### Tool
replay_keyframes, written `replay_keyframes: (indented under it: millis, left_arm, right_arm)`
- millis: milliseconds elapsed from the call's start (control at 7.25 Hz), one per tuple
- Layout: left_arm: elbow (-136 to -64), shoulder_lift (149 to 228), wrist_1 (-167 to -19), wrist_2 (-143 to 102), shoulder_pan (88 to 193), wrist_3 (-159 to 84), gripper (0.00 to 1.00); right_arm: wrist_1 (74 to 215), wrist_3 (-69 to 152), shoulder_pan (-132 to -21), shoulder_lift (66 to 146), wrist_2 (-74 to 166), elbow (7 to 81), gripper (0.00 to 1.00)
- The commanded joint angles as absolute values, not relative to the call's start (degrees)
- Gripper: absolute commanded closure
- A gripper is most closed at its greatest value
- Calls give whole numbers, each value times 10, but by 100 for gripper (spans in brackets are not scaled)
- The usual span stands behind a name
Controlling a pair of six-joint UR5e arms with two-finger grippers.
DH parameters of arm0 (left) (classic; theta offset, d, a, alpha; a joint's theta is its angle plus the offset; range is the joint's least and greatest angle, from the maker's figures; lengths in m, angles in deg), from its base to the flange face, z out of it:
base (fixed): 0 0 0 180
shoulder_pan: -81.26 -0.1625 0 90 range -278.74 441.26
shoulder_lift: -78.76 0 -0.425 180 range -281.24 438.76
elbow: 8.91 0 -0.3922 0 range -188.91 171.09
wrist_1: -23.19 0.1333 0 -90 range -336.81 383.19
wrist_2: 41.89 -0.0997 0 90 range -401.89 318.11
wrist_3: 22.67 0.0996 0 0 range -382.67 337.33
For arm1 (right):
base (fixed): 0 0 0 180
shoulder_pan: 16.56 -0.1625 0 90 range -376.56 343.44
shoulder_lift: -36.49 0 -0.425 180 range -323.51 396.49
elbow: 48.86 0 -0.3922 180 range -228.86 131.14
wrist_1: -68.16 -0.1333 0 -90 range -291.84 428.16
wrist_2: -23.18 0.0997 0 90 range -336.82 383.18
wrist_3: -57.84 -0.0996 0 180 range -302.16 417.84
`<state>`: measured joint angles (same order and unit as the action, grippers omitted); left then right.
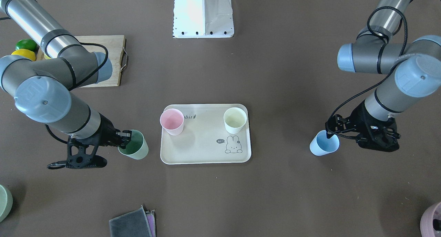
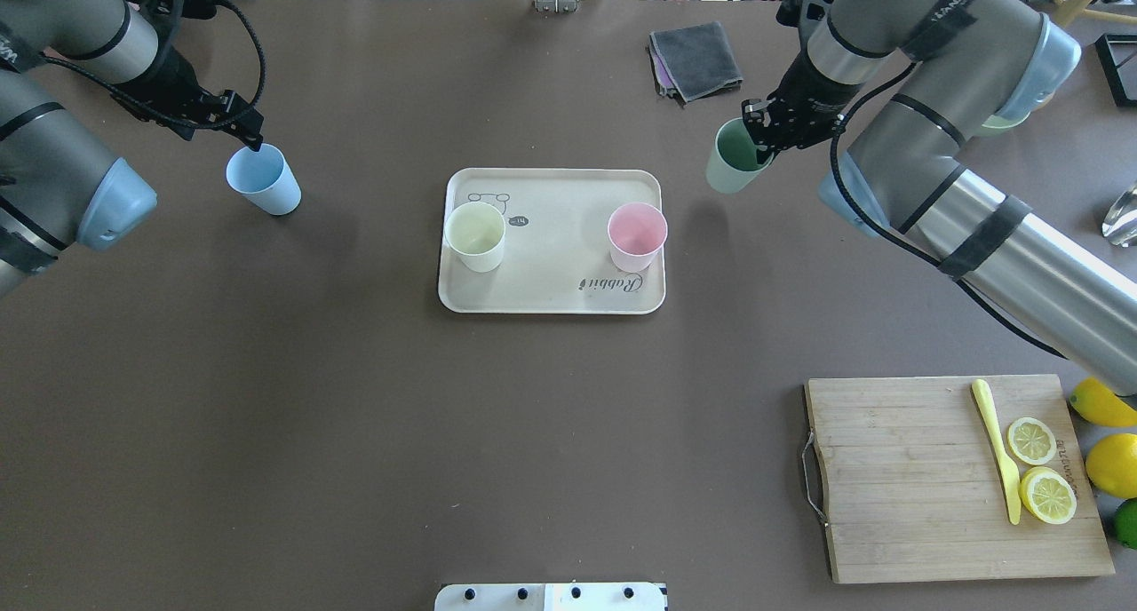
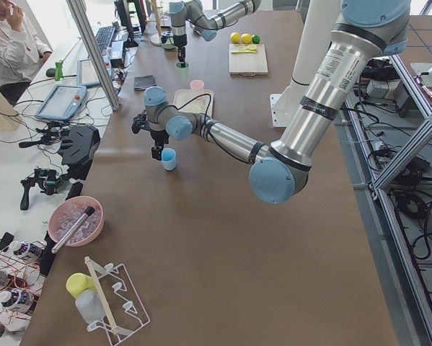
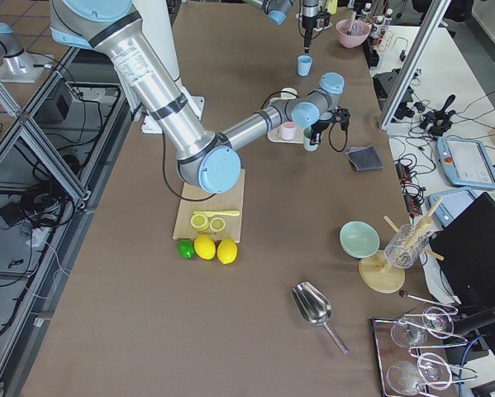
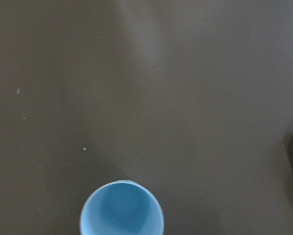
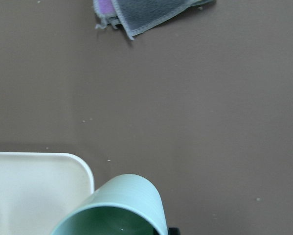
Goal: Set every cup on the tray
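The cream tray [image 2: 551, 293] lies mid-table and also shows in the front view [image 1: 203, 151]. A pink cup [image 2: 636, 236] and a cream-white cup [image 2: 475, 235] stand on it. My right gripper [image 2: 758, 138] is shut on the rim of the sage green cup [image 2: 730, 160], held tilted just beside the tray's far right corner [image 6: 82, 169]. The green cup also shows in the front view [image 1: 135, 145] and the right wrist view [image 6: 119, 205]. The light blue cup [image 2: 264, 180] stands on the table well left of the tray. My left gripper [image 2: 251, 138] is at its rim; it is wide open, not gripping.
A wooden cutting board [image 2: 906, 487] with lemon slices and a yellow knife lies at the near right, with whole lemons and a lime beside it. Folded grey cloths [image 2: 695, 59] lie at the far side. A pale-green vessel [image 1: 4, 202] and a mauve pot [image 1: 433, 220] sit at the table's far corners.
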<state>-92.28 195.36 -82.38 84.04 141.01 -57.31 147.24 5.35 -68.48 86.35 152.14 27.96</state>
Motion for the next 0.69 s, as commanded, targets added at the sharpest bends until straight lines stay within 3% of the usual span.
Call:
replay_keyframes:
  millis: [0,138,276,414,552]
  left_arm:
    - [-889,1951,-859,841,1408,-578,3]
    - [-888,1950,-859,840,1402,-579,3]
    - [-888,1953,-859,840,1394,-596,4]
    - [-883,1955,-859,839,1388,-597,19]
    - [-875,1954,-860,836,1387,-596,50]
  right_arm:
    - [1471,34,-654,826,1510,258,100]
    - [1471,34,-646,825,1495,256,100]
    - [1469,27,-646,822,1492,253,1]
    - [1466,23,-646,821,1492,253,0]
    - [1466,22,-649,821,1494,258,0]
